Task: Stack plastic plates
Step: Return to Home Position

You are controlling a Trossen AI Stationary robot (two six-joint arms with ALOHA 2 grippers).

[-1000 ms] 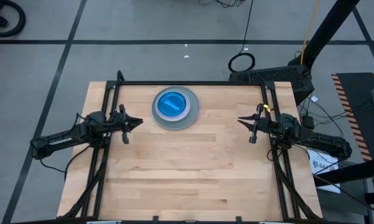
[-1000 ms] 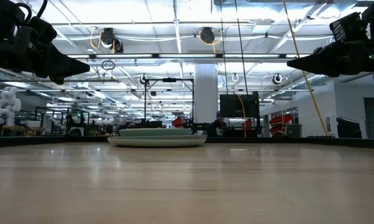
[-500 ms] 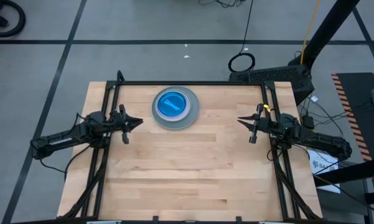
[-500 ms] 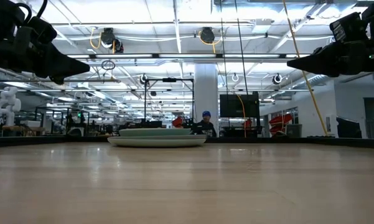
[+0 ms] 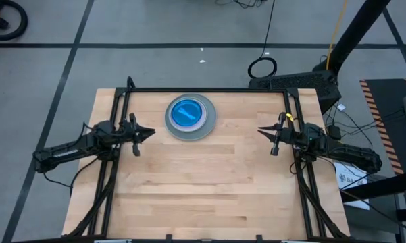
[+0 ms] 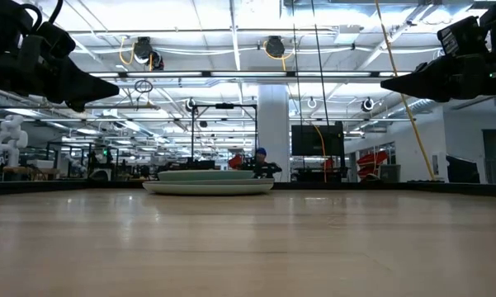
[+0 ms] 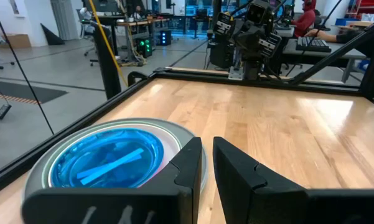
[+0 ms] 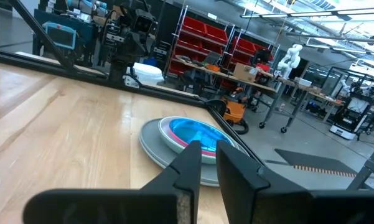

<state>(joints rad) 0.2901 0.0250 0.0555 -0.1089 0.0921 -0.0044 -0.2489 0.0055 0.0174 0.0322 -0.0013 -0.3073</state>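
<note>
The plastic plates form one stack (image 5: 190,117) near the table's far edge, middle. A large grey plate rests on the wood at the bottom, and a teal-blue plate (image 7: 106,160) lies on top. A pink rim and a mint-green rim show between them. The low view shows the stack (image 6: 208,181) as a flat pile. My left gripper (image 5: 153,132) hovers above the table at the left, shut, pointing right. My right gripper (image 5: 259,129) hovers at the right, shut, pointing left. Both are level and well clear of the stack (image 8: 187,140).
Bare wood (image 5: 203,182) spreads between the two grippers and toward the near edge. A black frame rail (image 5: 206,90) runs along the far edge and down both sides. In the low view a person (image 6: 262,162) shows in the room far behind the table.
Neither arm nor the stack has moved. A person in the room far behind the table has walked toward the left.
</note>
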